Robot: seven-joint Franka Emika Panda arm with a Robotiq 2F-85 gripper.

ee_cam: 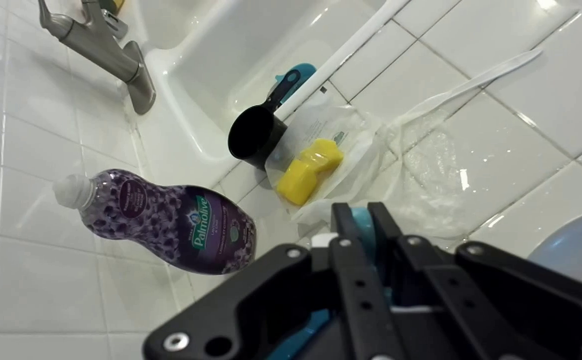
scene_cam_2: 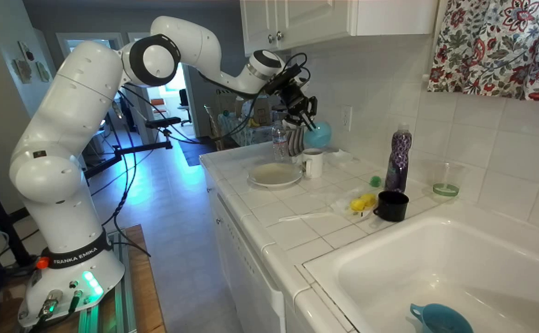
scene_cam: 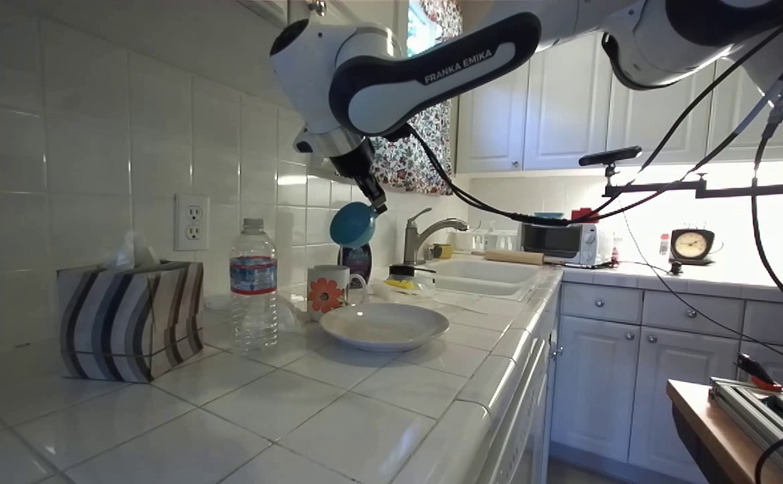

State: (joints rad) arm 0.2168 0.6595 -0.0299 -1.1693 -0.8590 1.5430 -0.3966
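Wrist view: tool (ee_cam: 360, 215), black, two-fingered; jaws drawn narrow on a teal cup (ee_cam: 364, 229), a strip of which shows between the fingertips. Cup location: in both exterior views, tilted, held aloft off the white-tiled desk (scene_cam: 357, 430), near the wall (scene_cam: 89, 154).

Beyond the sink (scene_cam_2: 417, 249), on the desk: mug (scene_cam: 324, 296), white, orange flower on its side, upright; plate (scene_cam: 384, 326), pale, round, just beside the mug; water bottle (scene_cam: 254, 289), clear plastic, blue and red label, upright; tissue box (scene_cam: 129, 323), striped, tissue standing out of the top, near the water bottle.

Close to the sink, on the desk: soap bottle (ee_cam: 166, 220), purple, lettered Palmolive, upright; measuring cup (ee_cam: 253, 135), black, at the sink's edge; yellow pieces (ee_cam: 305, 172), in or on a clear wrapper (ee_cam: 330, 122), which of these cannot be told; sponge (scene_cam_2: 375, 181), green, small, near the soap bottle; tumbler (scene_cam_2: 446, 178), clear, green base, by the wall.

Inside the sink: second cup (scene_cam_2: 442, 319), teal, handled. Faucet (ee_cam: 101, 50), dull metal, on the sink's wall side.
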